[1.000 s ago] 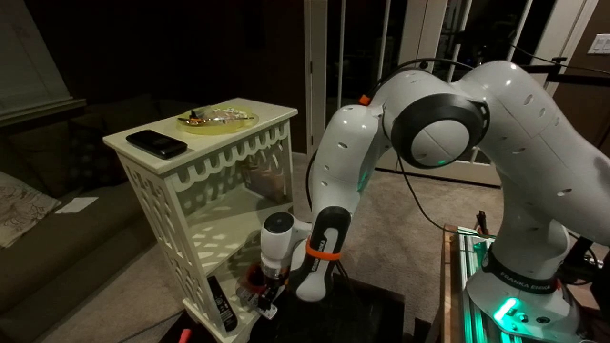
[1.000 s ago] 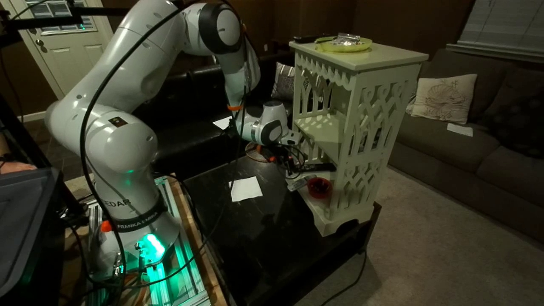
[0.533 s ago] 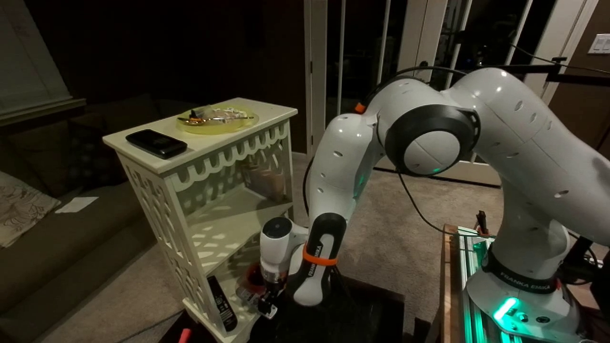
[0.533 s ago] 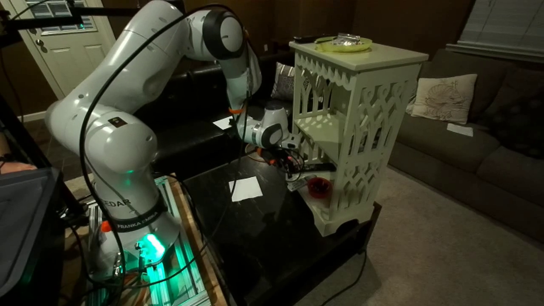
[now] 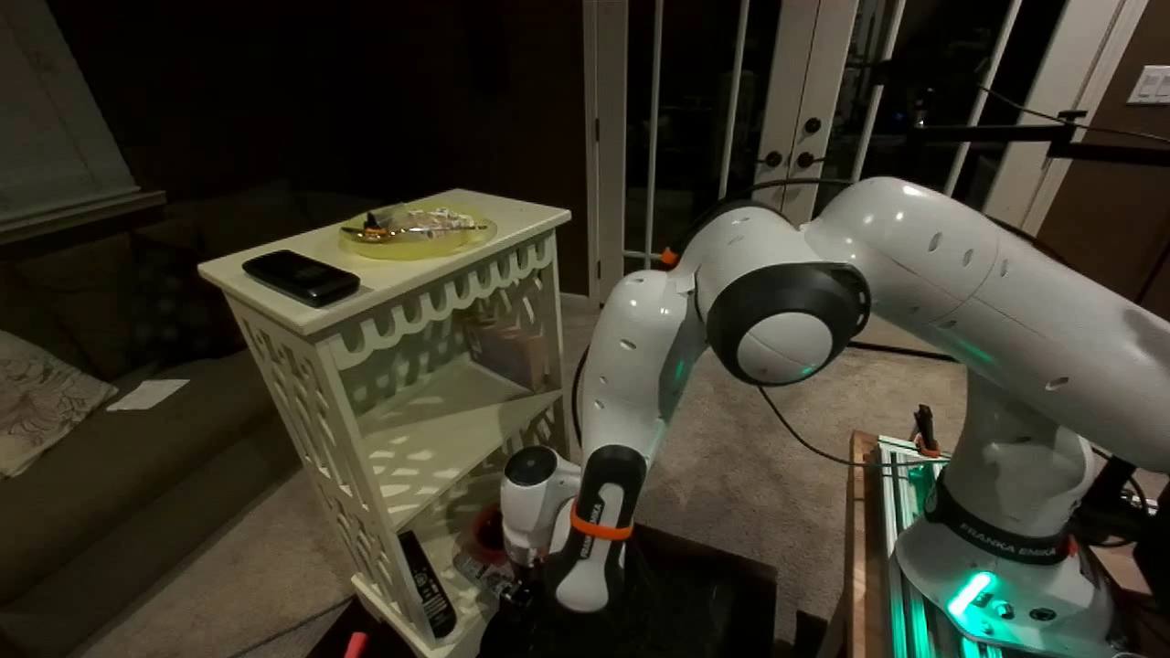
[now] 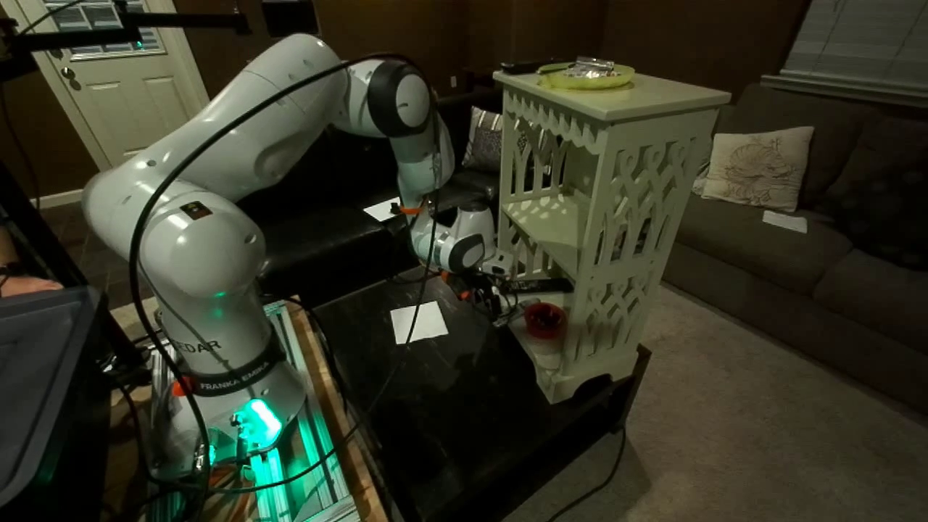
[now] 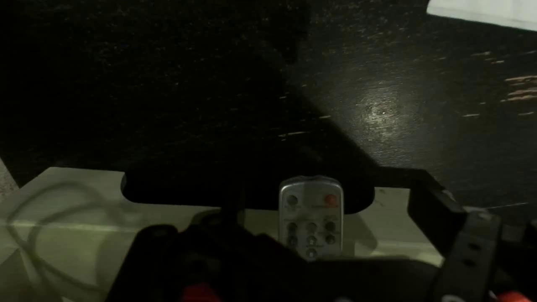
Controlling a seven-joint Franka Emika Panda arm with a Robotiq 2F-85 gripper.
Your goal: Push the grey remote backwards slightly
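Wrist view: grey remote lay buttons up on the lowest shelf of a pale shelf unit, the end with the orange button jutting out past the shelf's front edge. Tool at the bottom of the frame, released: its two fingers stood apart, one on either side of the remote, with a gap showing at both. The tool hid the remote's other end; could not tell whether they touched there.

In an exterior view, the white arm bent down to the foot of the unit; tool itself was dim and hard to read from that side. Same low shelf held a red bowl, near the tool, and a long black remote along the unit's side; flat or leaning, could not tell.

Top of the unit, in both exterior views: yellow plate with shiny wrapping on it, flat black case beside it. Unit stood on the dark tabletop. A white paper lay on that same surface, between the unit and the robot's base.
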